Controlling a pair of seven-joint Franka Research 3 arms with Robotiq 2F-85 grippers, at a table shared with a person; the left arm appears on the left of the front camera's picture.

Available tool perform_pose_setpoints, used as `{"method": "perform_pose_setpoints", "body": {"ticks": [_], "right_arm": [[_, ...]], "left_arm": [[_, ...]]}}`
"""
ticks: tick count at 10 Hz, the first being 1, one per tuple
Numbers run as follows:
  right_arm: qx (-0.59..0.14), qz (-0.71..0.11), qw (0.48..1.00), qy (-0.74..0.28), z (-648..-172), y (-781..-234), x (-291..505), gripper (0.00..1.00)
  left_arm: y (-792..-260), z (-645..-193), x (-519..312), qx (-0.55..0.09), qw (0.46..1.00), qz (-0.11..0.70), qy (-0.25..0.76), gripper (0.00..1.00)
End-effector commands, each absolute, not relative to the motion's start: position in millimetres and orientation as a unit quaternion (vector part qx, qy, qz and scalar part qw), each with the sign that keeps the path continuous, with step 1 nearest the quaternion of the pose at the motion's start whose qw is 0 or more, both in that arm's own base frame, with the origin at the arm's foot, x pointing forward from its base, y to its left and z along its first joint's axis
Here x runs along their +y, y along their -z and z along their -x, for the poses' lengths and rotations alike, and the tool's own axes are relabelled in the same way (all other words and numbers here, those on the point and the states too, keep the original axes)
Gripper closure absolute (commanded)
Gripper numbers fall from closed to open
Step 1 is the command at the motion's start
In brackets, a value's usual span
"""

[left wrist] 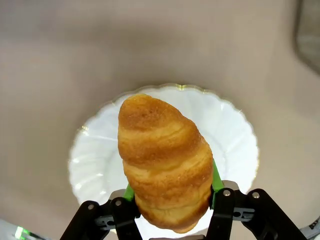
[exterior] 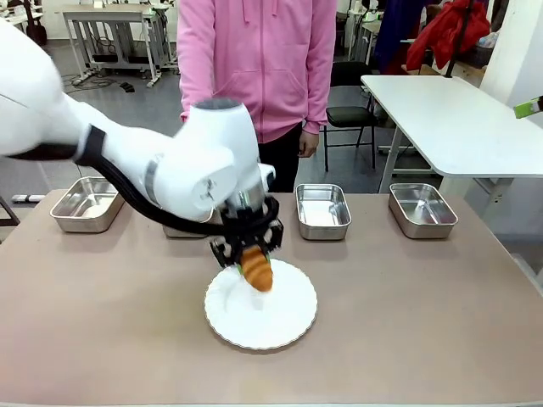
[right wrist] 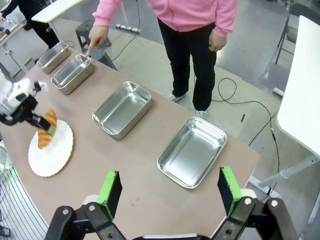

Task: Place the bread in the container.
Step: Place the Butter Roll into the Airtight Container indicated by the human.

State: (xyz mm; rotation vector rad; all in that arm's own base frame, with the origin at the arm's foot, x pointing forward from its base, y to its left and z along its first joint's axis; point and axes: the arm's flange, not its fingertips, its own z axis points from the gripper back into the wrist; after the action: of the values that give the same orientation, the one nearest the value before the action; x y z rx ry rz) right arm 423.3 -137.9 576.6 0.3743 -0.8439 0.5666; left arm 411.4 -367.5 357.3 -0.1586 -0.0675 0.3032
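The bread [exterior: 257, 270], a golden-brown croissant, hangs just above the white scalloped plate [exterior: 263, 326], and my left gripper [exterior: 250, 254] is shut on it. In the left wrist view the bread [left wrist: 165, 170] stands between the green pads, over the plate [left wrist: 95, 160]. Several steel trays line the far edge. A person's hand [right wrist: 96, 37] points a finger at the rim of one container [right wrist: 72, 75], second from the far left. In the front view my left arm mostly hides that tray. My right gripper [right wrist: 169, 192] is open and empty, high above the table's right end.
The other trays sit at the far left [exterior: 85, 203], right of centre [exterior: 322, 210] and far right [exterior: 422, 209]. The person in pink [exterior: 259, 59] stands at the far side. A white table [exterior: 458, 110] stands behind on the right.
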Motion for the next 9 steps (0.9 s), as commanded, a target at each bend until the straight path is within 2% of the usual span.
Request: {"method": "perform_pose_setpoints", "body": {"ticks": [1,5,9], "right_arm": [[-0.412,-0.182,0.848,-0.279,-425.1,-577.2,-139.6,0.00],[-0.412,-0.182,0.848,-0.279,-425.1,-577.2,-139.6,0.00],[-0.412,-0.182,0.848,-0.279,-425.1,-577.2,-139.6,0.00]], "left_arm": [[-402.8,-437.0,-339.8,-0.059,0.991,0.077,-0.095,0.43],[-451.3,-505.6,-263.4,-0.028,0.994,0.110,0.000,0.43],[-433.4,-564.9,-190.5,0.008,0.990,0.118,0.071,0.43]]}}
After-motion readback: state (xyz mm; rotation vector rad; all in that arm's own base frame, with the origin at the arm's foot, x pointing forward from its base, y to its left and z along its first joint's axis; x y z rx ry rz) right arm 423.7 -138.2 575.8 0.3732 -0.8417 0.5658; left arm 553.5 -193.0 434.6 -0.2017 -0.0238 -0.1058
